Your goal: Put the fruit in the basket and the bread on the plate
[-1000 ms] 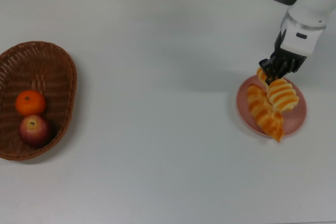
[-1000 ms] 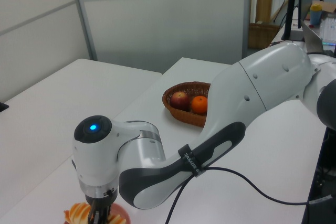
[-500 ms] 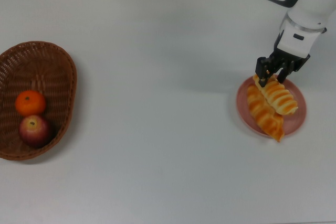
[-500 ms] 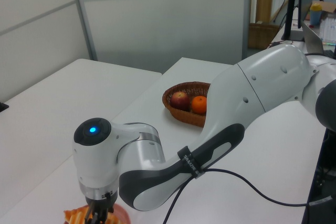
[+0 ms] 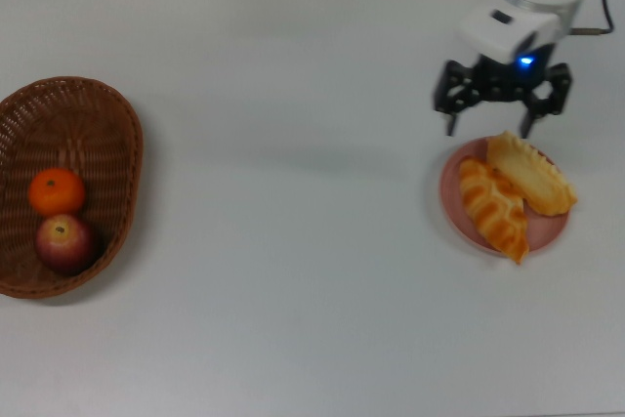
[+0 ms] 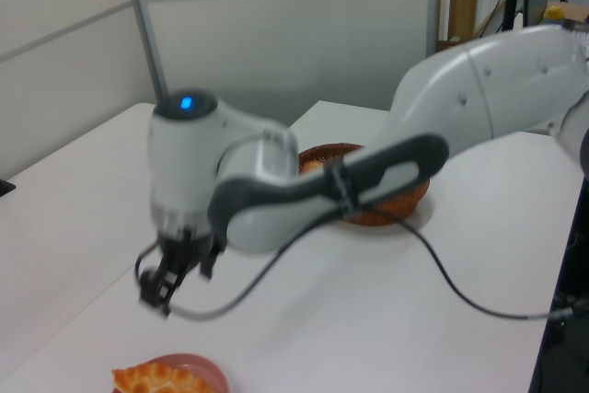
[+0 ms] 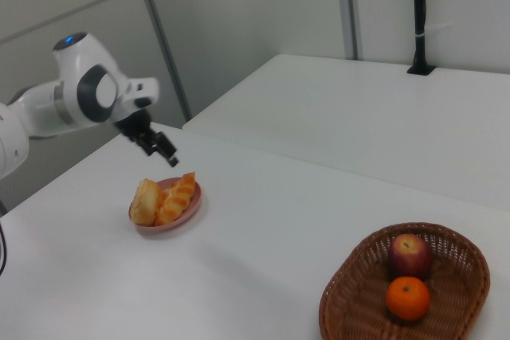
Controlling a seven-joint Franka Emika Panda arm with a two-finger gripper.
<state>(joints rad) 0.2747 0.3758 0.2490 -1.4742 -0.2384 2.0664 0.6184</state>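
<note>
Both loaves of bread lie on the pink plate (image 5: 448, 186): the braided one (image 5: 493, 210) on the top view's left, the oblong one (image 5: 532, 174) on the top view's right, its end over the rim. My gripper (image 5: 488, 130) hangs open and empty just above the plate's far edge in the top view, clear of the bread. In the right view the gripper (image 7: 163, 149) is raised above the plate (image 7: 169, 218). The apple (image 5: 64, 243) and the tangerine (image 5: 56, 192) sit in the wicker basket (image 5: 133, 144) at the top view's left.
The white table (image 5: 293, 192) stretches bare between basket and plate. In the left view my arm (image 6: 368, 172) crosses in front of the basket (image 6: 396, 211). A second white table (image 7: 382, 109) stands beyond in the right view.
The gripper let go of the oblong bread, which now lies flat on the plate. It opened wide, rose and drew back toward the top view's top.
</note>
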